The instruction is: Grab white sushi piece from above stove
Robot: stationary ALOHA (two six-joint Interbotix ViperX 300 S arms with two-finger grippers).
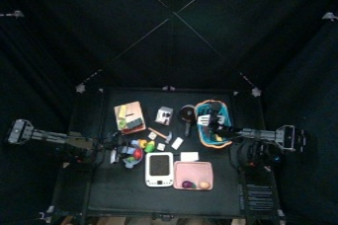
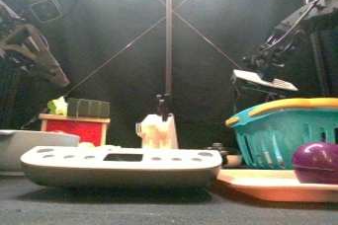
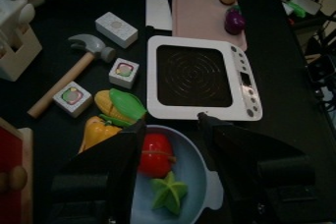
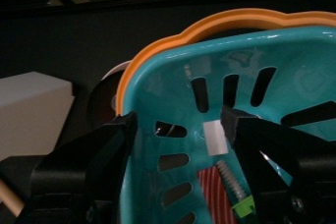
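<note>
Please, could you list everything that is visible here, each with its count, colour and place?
stove: 1, white, front middle of the table
pink tray: 1, pink, beside the stove; holds one tan and one purple round fruit
sushi pieces: 3, white, beside the stove, around the hammer
hammer: 1, wooden handle, grey head, beside the stove
plate: 1, grey-blue, under the left tool; holds red and green toy food
basket: 1, teal with orange rim, back right
red box: 1, back left
grey-and-black box: 1, back middle
left tool: black, open, above the plate
right tool: black, over the basket
</note>
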